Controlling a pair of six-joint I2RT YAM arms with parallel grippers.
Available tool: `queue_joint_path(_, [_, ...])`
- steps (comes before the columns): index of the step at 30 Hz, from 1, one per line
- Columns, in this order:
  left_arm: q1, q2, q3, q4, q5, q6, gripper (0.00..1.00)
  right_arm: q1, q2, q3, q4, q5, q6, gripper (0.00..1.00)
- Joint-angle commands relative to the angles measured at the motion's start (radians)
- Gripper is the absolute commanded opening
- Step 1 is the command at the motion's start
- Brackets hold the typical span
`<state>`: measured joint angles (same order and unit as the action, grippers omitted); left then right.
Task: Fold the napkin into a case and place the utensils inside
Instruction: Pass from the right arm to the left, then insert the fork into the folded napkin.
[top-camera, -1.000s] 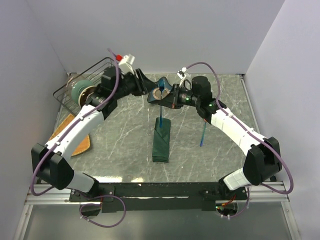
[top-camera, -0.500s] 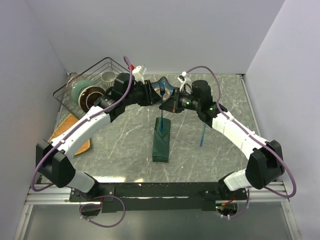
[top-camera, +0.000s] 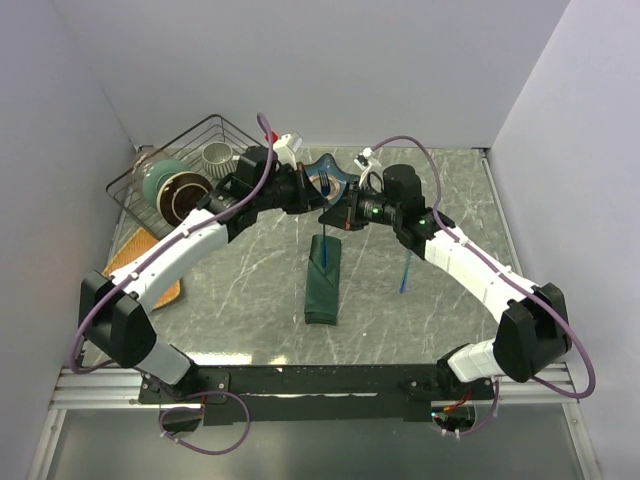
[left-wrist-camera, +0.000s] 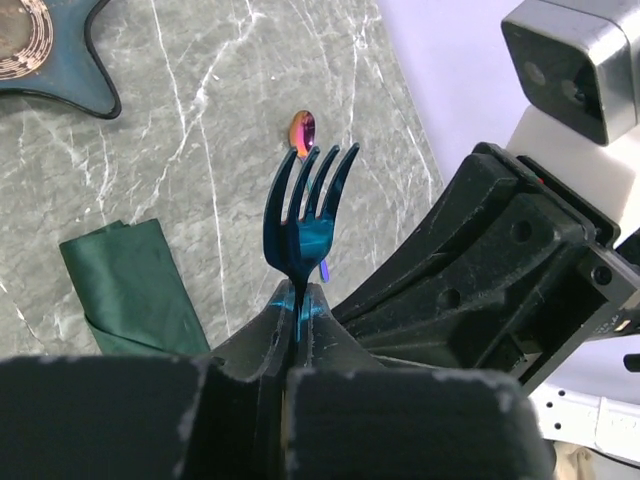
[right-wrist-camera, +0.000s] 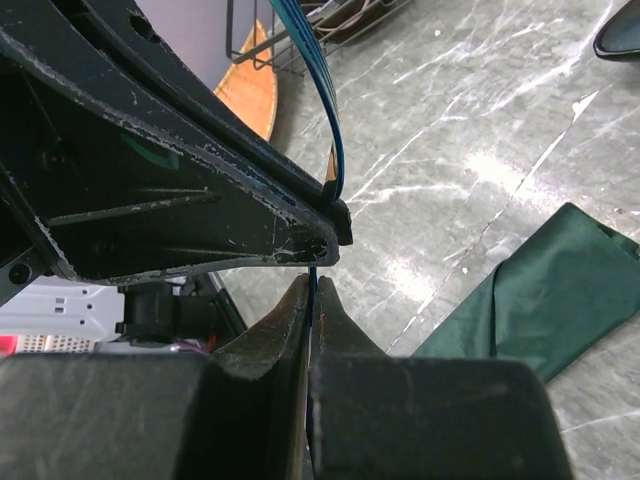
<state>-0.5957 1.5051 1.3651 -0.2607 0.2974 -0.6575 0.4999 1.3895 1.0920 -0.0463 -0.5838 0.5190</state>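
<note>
The dark green napkin lies folded as a narrow case (top-camera: 322, 288) in the middle of the table, and also shows in the left wrist view (left-wrist-camera: 130, 290) and the right wrist view (right-wrist-camera: 545, 300). A bright blue fork (top-camera: 323, 243) stands upright above the case's far end, tines up (left-wrist-camera: 305, 210). My left gripper (top-camera: 312, 197) is shut on it just below the tines (left-wrist-camera: 301, 300). My right gripper (top-camera: 334, 213) is shut on its thin handle (right-wrist-camera: 314, 285). The two grippers almost touch. The second utensil (top-camera: 405, 268), with a pink bowl (left-wrist-camera: 302, 131), lies on the table to the right of the case.
A star-shaped blue dish (top-camera: 328, 170) sits just behind the grippers. A wire basket (top-camera: 195, 140) holding bowls and a cup stands at the back left. An orange-tan mat (top-camera: 167, 292) lies along the left edge under the left arm.
My left arm has moved a little way down beside the right gripper and closed on the fork. The right gripper and the fork have barely moved.
</note>
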Motion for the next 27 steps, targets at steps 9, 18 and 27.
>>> queue_joint_path(9, [0.002,0.234,0.230,-0.199,-0.237,0.071,0.01,-0.129,-0.093,-0.006,-0.156,-0.004,-0.131,0.78])
queue_joint_path(18, [0.001,0.443,0.371,-0.256,-0.349,0.116,0.01,-0.291,-0.170,-0.066,-0.257,-0.016,-0.201,0.83])
queue_joint_path(27, [-0.006,0.523,0.396,-0.219,-0.356,0.122,0.01,-0.339,-0.167,-0.072,-0.270,-0.034,-0.201,0.85])
